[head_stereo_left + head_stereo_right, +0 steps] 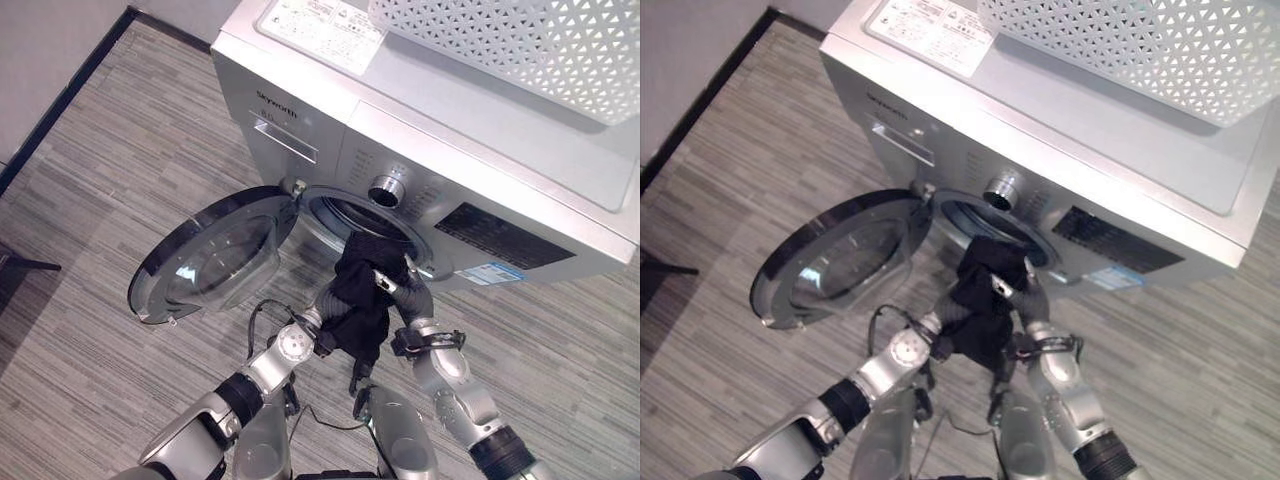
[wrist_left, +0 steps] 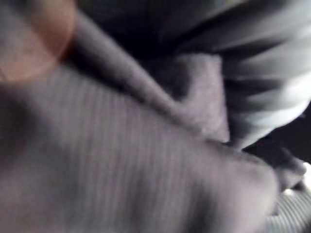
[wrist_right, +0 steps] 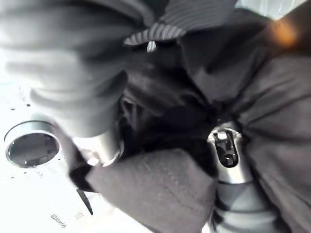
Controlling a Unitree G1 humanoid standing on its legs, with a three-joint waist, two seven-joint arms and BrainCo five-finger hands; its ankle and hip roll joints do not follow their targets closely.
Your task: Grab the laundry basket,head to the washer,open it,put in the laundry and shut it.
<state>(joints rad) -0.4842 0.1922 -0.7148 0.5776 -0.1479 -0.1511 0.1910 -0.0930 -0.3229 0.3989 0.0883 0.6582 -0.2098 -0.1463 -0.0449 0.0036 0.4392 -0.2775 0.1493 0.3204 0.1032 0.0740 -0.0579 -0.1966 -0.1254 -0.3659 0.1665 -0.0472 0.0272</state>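
Black laundry (image 1: 360,300) — both hands — washer (image 1: 450,160) mouth

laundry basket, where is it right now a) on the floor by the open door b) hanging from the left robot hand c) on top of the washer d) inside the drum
c, the white perforated laundry basket rests on the top of the washer, while both robot hands are down at the round opening with a black garment.
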